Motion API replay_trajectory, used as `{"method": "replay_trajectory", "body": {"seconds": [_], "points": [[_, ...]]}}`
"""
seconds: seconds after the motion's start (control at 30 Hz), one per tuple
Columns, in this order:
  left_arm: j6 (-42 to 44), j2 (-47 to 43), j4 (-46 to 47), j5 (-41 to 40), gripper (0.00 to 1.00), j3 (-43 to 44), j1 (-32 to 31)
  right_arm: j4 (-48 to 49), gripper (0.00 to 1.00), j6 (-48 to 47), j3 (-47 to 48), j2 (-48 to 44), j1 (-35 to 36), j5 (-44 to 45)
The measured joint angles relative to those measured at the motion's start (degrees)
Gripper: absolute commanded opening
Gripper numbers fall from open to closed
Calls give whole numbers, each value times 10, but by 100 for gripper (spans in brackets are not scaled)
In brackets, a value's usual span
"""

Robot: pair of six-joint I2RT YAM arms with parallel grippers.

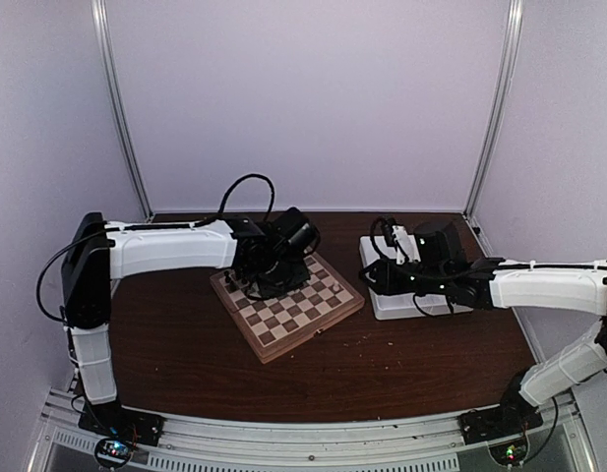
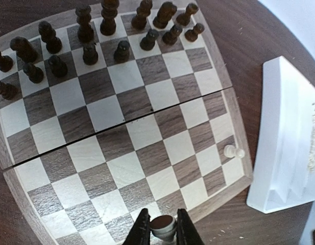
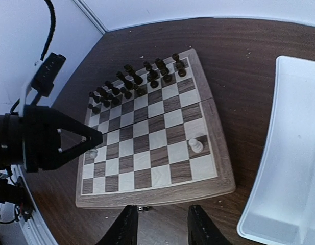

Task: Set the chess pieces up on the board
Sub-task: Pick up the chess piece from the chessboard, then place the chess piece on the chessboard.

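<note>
One cream pawn stands on board; left gripper clamped on second cream piece above it. Right gripper, toward right edge, fingers apart, empty. Next, likely: lower, release.

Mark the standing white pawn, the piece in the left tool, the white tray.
white pawn (image 2: 234, 151): left wrist view, its body.
held piece (image 2: 163, 224): left wrist view, its visible end.
tray (image 2: 269, 138): left wrist view, its wall.
</note>
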Motion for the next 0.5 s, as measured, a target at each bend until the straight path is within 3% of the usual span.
{"method": "replay_trajectory", "body": {"seconds": [0.2,0.5], "points": [[-28,-82,59,38,16,-53,21,107,37,70,-18,75,10,-55],[-63,-92,106,89,16,-93,25,244,37,122,0,183,65,-81]]}}
